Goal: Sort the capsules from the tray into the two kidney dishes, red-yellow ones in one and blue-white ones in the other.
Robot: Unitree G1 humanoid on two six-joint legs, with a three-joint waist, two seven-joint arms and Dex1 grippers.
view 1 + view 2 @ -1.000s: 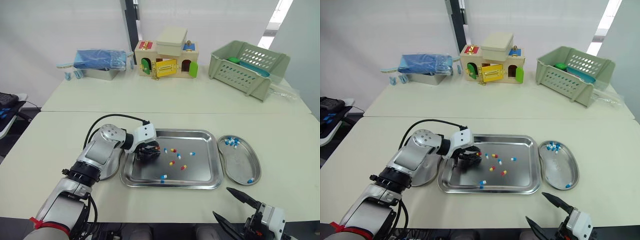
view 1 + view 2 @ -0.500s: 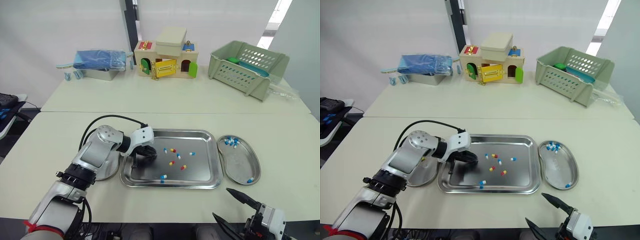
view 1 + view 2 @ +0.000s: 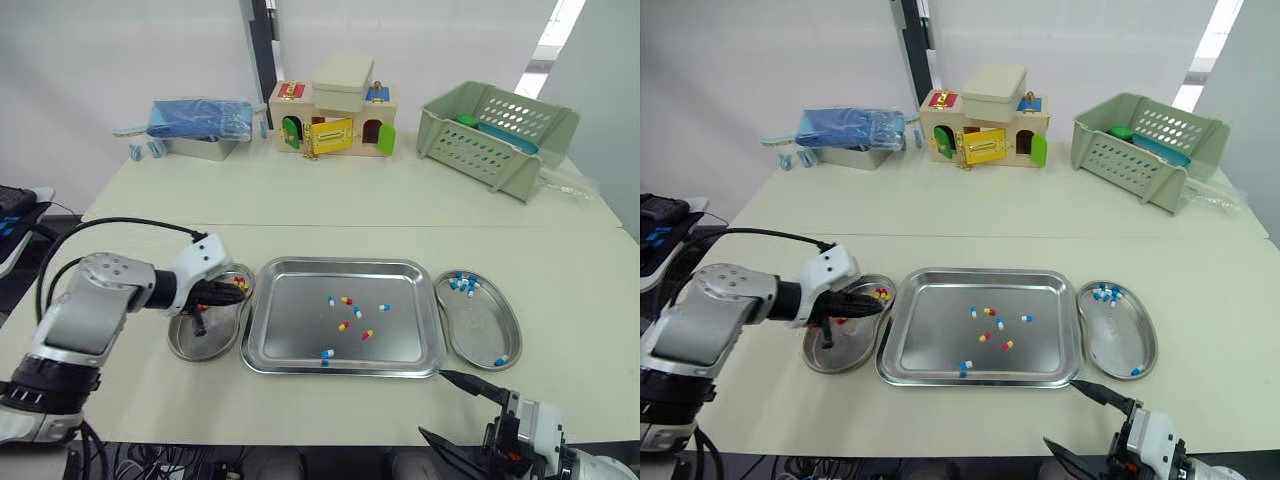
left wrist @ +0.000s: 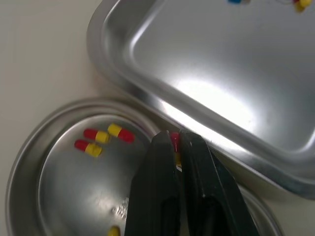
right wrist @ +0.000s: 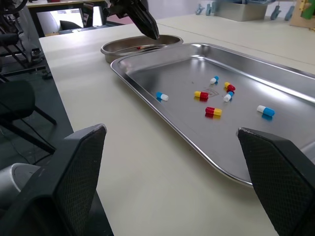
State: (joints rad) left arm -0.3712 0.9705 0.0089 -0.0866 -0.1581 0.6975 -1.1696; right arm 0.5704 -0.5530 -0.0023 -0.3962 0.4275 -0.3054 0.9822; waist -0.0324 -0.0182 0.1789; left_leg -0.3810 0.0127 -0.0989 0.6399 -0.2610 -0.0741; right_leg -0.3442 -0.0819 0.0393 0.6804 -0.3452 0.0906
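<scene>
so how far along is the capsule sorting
Partly done: several red-yellow capsules lie in the left dish, several blue-white ones in the right dish. In hand: the left tool holds one more capsule over it. Left: seven capsules in the tray, three red-yellow, four blue-white.

**Tray between two dishes**

We find the tray [image 3: 345,263] central, loose capsules [image 3: 346,300] in it; left dish [image 3: 190,345] just beside its left, right dish [image 3: 478,325] beside its right; our left gripper [image 3: 238,291] over the left dish, a capsule [image 4: 174,139] between its fingers.

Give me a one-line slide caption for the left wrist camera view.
Left gripper pinching a red-yellow capsule above the left kidney dish, next to the steel tray.
</scene>
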